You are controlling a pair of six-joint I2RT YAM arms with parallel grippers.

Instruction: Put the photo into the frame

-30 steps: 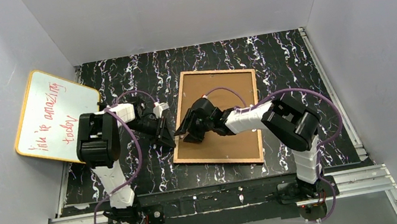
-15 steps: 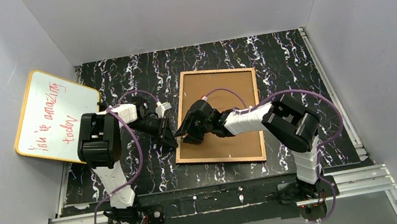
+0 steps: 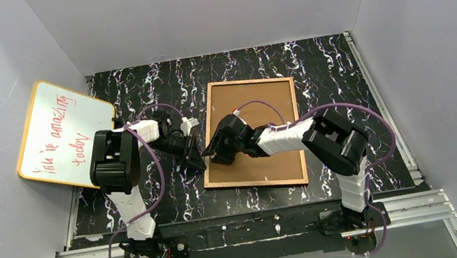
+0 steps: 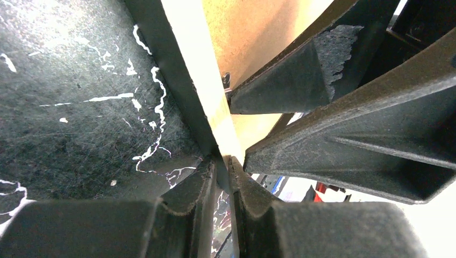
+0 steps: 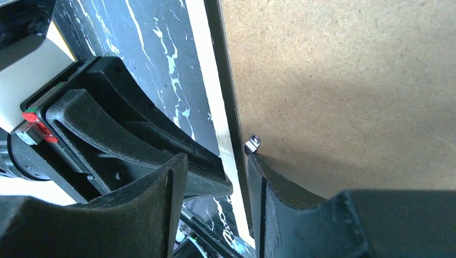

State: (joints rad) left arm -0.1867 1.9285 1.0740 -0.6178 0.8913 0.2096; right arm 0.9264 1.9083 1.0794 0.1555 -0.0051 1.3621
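Presses against the outside of the frame's left rail with the left gripper (image 4: pixel 222 164), jaws almost closed. Straddles that same rail with the right gripper (image 5: pixel 216 161), jaws apart, one finger (image 5: pixel 301 215) on the backing board (image 3: pixel 257 107) beside a metal tab (image 5: pixel 253 143), the other outside the rail. Shows the frame flat, tan back up, mid-table (image 3: pixel 343 83), between the two wrists.

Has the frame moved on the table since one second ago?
Yes: the frame swung slightly, its near end going right, away from the whiteboard.
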